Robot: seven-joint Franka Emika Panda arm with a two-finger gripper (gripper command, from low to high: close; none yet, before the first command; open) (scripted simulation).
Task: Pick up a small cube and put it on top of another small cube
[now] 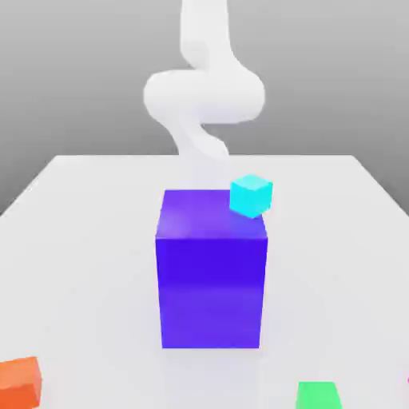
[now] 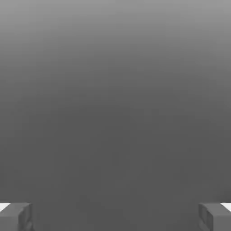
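A small cyan cube point(image 1: 251, 196) shows at the upper right corner of a tall blue block point(image 1: 211, 279) in the middle of the white table; I cannot tell whether it rests on the block or sits behind it. A small orange cube point(image 1: 19, 382) lies at the near edge on the exterior view's left, and a small green cube point(image 1: 318, 395) at the near edge on the right. The white arm point(image 1: 203, 96) rises behind the blue block. In the hand view my gripper point(image 2: 115, 217) is open, its fingertips point(image 2: 16, 216) far apart with nothing between them.
The white table point(image 1: 88, 240) spreads around the blue block. The block stands tall between the near cubes and the arm. Plain grey background lies ahead of the hand.
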